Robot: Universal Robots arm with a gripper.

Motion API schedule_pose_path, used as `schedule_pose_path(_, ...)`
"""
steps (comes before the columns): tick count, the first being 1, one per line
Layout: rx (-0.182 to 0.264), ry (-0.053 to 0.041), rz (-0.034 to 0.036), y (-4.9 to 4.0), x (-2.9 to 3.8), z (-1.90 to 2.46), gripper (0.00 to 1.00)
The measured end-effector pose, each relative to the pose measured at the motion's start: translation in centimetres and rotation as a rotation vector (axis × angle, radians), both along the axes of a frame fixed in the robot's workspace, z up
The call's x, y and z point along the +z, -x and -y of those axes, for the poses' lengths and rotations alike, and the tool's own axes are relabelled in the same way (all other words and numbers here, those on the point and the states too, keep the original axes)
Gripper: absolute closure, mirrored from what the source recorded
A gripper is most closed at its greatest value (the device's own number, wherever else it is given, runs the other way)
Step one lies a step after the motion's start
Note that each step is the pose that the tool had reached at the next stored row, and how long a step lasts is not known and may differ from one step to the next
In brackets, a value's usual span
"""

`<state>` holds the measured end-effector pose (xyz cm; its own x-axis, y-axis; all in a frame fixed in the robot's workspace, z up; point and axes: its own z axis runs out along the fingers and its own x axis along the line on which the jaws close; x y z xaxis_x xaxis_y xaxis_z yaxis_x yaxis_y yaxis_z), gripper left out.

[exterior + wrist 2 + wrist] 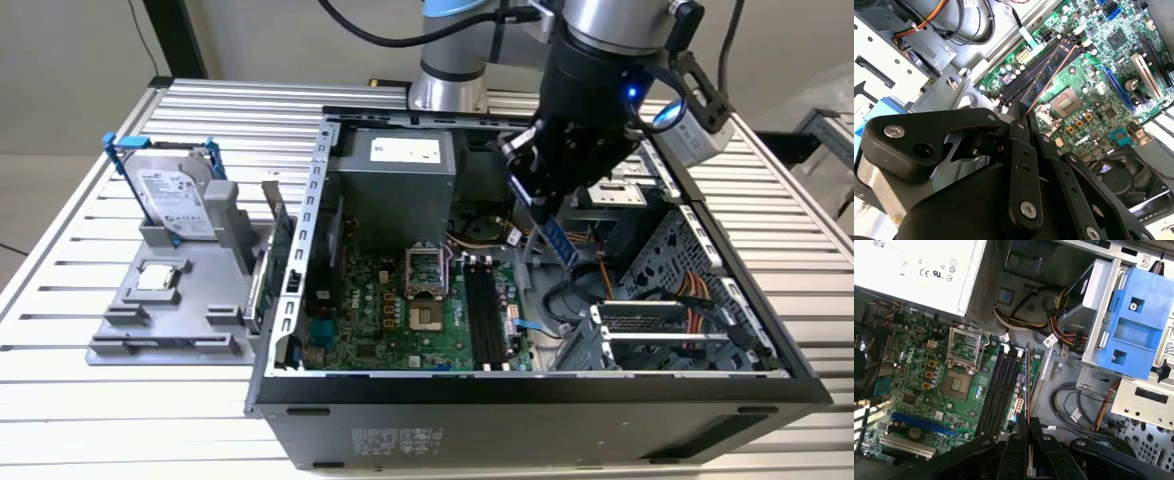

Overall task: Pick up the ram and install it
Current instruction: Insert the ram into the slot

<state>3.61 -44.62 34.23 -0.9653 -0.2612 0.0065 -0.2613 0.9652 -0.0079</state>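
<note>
Gripper (541, 218) is pinching the ram (559, 245) at one short end, with the fingers pressed against its two flat faces. The rest of the stick pokes out free past the fingertips (clearest in the second wrist view).

The ram hangs tilted in the air inside the open computer case (534, 410), just beside the motherboard (374, 325). It is near the black memory slots (483, 312) on the exterior view's right and is not seated in any of them. The slots look empty.

Handling, as a judgement: the stick is light, thin and stiff, but fragile, with bare chips on the faces and a contact edge that should stay untouched. The flat faces near an end, or the short edges, are the sensible places to hold it. Held at one end only, a stick this long can pivot in the pinch, so alignment with a slot is touchy.

The case lies on its side on a table of aluminium slats (80, 420). A grey tray (134, 345) at the exterior view's left carries a hard drive (174, 195) standing upright in a blue frame, with a small square chip (158, 278) in front of it.

Space around the slots is tight. The processor socket (420, 270) is on one side, cables (1079, 405) and a blue drive bracket (1131, 325) on the other, and the power supply (391, 185) is at the far end. A plain wall is behind the table.
</note>
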Motion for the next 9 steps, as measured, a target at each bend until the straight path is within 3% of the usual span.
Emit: schedule_pose_path(9, 0.0, 0.01, 0.0, 0.0, -0.35, 0.0, 1.0)
